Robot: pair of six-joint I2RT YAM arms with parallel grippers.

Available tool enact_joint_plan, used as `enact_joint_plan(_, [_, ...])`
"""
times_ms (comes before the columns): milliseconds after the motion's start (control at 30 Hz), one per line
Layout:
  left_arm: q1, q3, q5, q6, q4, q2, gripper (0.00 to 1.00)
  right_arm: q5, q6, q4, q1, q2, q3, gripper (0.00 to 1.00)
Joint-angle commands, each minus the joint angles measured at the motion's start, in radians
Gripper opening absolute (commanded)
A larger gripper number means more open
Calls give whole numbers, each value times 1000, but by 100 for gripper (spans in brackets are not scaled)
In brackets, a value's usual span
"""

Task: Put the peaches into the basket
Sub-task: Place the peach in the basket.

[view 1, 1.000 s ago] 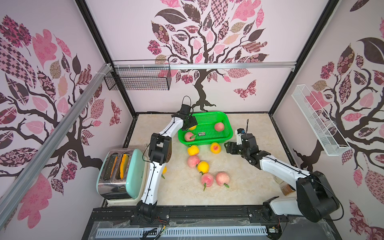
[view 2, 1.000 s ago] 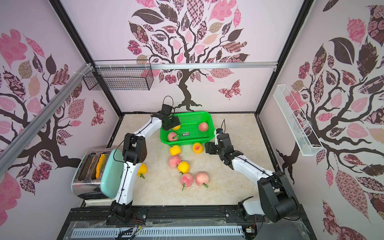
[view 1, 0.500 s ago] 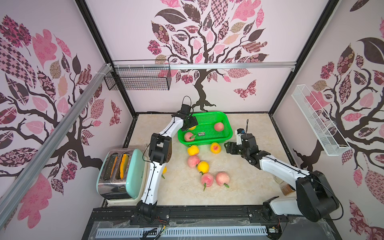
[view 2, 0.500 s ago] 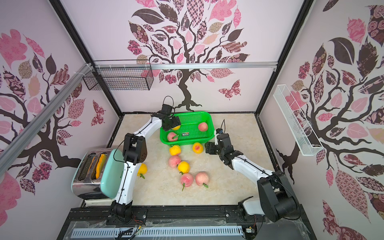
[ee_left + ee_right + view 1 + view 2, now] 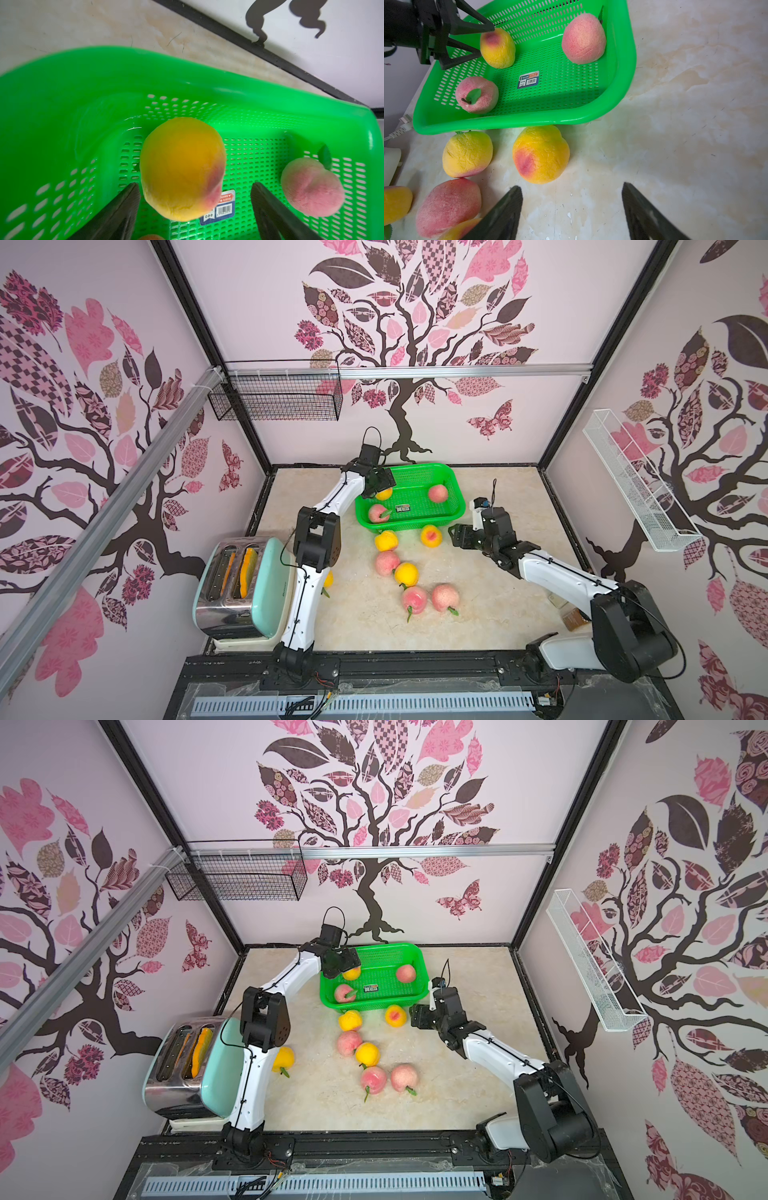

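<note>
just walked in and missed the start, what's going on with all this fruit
Two robot arms are putting peaches into the green basket. The left gripper is over the basket, fingers apart beside a yellow peach inside it, not clamping it; two pink peaches lie in there too. The right gripper, open and empty, hangs low over the table beside a yellow-orange peach just outside the basket. Seven peaches are on the table in all.

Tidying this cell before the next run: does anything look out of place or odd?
The toaster holds orange and yellow pieces in its slots, which do not look like bread. One yellow peach lies apart from the other loose peaches, next to the toaster and partly behind the left arm. Nothing looks spilled or damaged.
</note>
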Motion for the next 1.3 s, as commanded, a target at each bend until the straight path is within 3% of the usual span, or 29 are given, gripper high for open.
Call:
enact_joint_plan(0, [-9, -16, -15, 11, 27, -56, 88, -1, 8, 3, 7, 4, 20, 78])
enact_joint_plan(433, [-20, -85, -45, 36, 39, -161, 88, 2, 8, 3, 8, 10, 20, 78])
enact_joint_plan(900, [-21, -601, -161, 100, 136, -591, 88, 1, 7, 4, 8, 14, 19, 78])
enact_joint_plan(1267, [-20, -843, -240, 124, 67, -811, 87, 1, 7, 3, 7, 18, 22, 78])
